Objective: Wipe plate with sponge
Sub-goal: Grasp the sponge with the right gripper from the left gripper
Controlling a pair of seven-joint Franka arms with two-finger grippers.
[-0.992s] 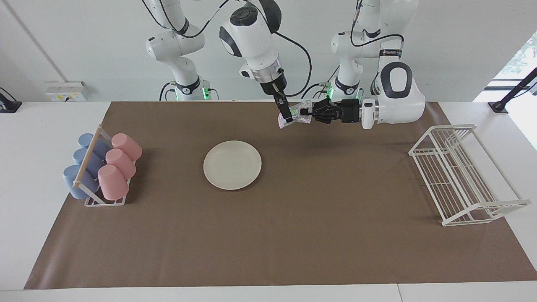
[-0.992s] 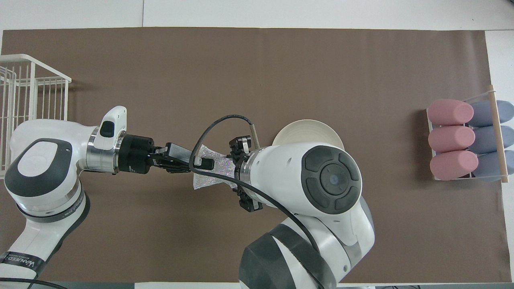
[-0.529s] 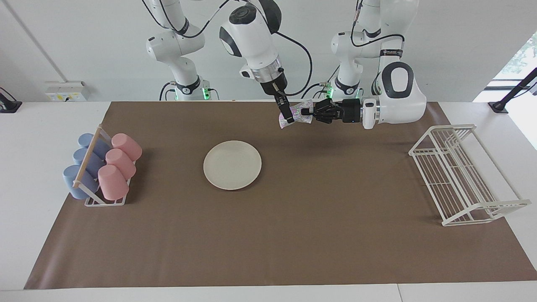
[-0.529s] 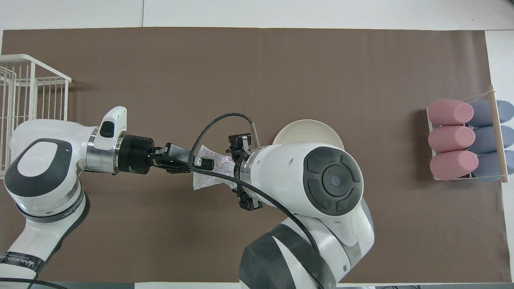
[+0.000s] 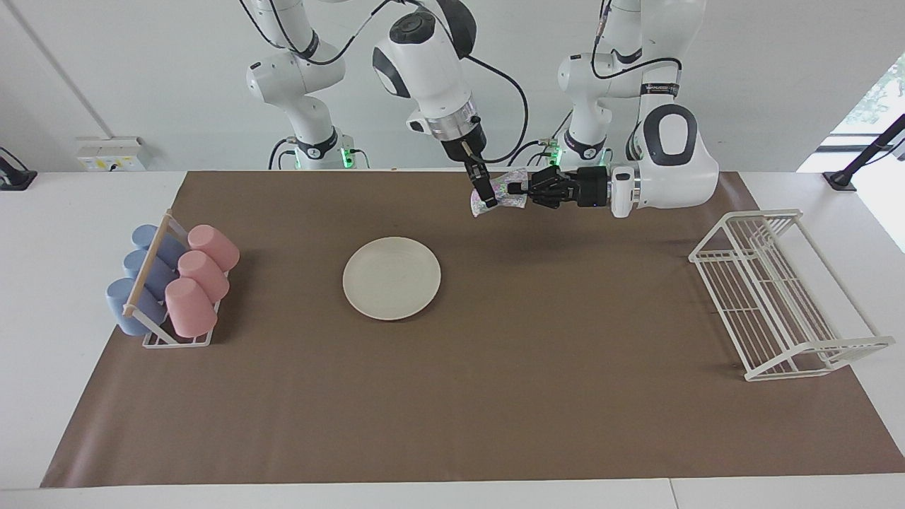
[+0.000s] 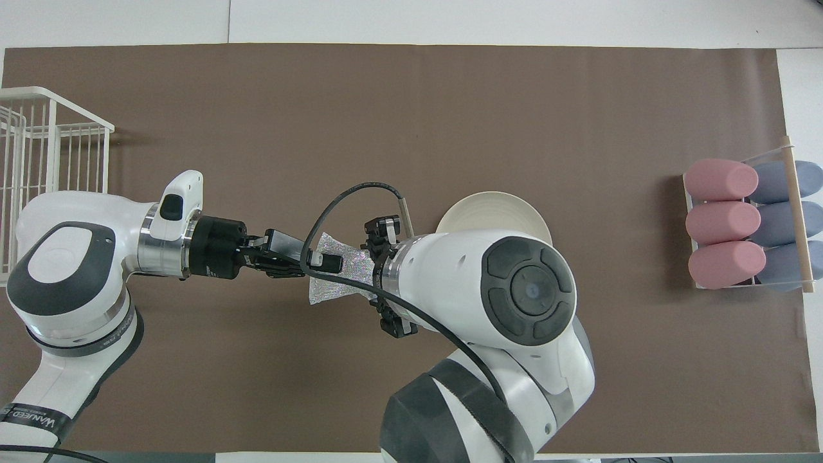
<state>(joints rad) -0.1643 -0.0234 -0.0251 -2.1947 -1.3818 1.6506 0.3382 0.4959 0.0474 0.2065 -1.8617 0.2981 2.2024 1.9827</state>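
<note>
The sponge [image 5: 499, 193] hangs in the air between the two grippers, over bare brown mat [image 5: 495, 396] near the middle of the desk [image 5: 85, 205] from front to back, touching nothing beneath it. The left gripper [image 5: 518, 189] reaches in level from the left arm's end and is pressed together on the sponge's edge, pinching it. The right gripper [image 5: 485, 200] comes down steeply from above onto the sponge's opposite end; its fingertips sit at the sponge, spread around it and not yet squeezing it.

The sponge's long axis runs from one gripper to the other, so each gripper has one end of it. This looks like a handover from left to right.

The relation that matters next: the plate [image 5: 392, 278] lies flat on the mat, below the right gripper, off toward the right arm's end and out away from the robots, well apart from the sponge. The right gripper is the one nearer to it; the left gripper is on the sponge's outer end, away from the plate. Once the right gripper holds the sponge alone, it needs to travel down and outward to reach the plate.
</note>
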